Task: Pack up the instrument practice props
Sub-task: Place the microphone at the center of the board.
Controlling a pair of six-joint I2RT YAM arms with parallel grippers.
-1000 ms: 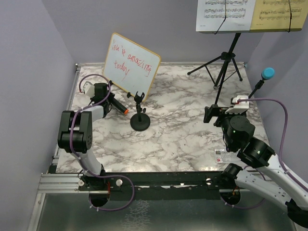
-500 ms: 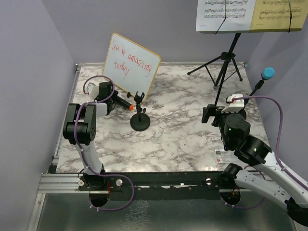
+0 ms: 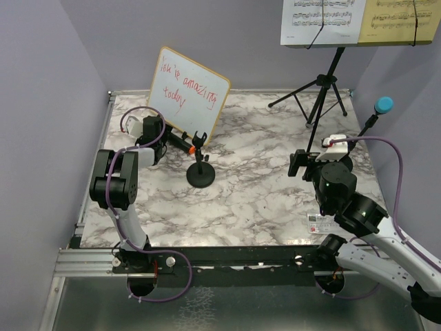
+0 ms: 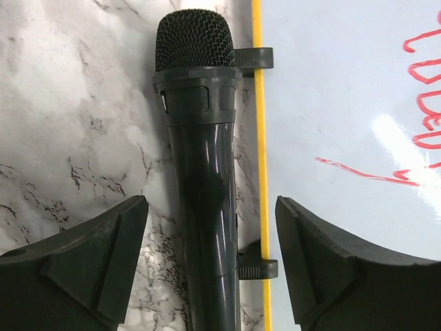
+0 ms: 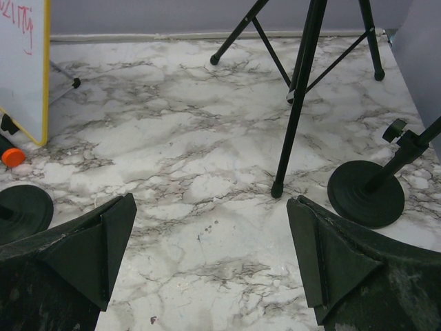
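A black microphone (image 4: 200, 172) with a mesh head lies on the marble table, along the whiteboard's yellow edge. My left gripper (image 4: 210, 207) is open and straddles its body, with both fingers clear of it. In the top view the left gripper (image 3: 171, 141) is at the whiteboard's foot and the mic's orange end (image 3: 189, 147) points at an empty round-based mic holder (image 3: 200, 176). My right gripper (image 5: 210, 207) is open and empty over bare table. A blue microphone (image 3: 383, 105) sits in the second holder (image 5: 365, 193). The tripod music desk (image 3: 324, 76) carries white (image 3: 322, 17) and yellow sheet music (image 3: 403, 21).
The wood-framed whiteboard (image 3: 187, 93) with red writing leans at the back left. A tripod leg's foot (image 5: 275, 192) stands just ahead of my right gripper. A small flat clear item (image 3: 321, 222) lies under the right arm near the front edge.
My left wrist has swung toward the whiteboard, and the black microphone's orange end has shifted back and right, nearer the holder's stem. The right arm has barely moved.
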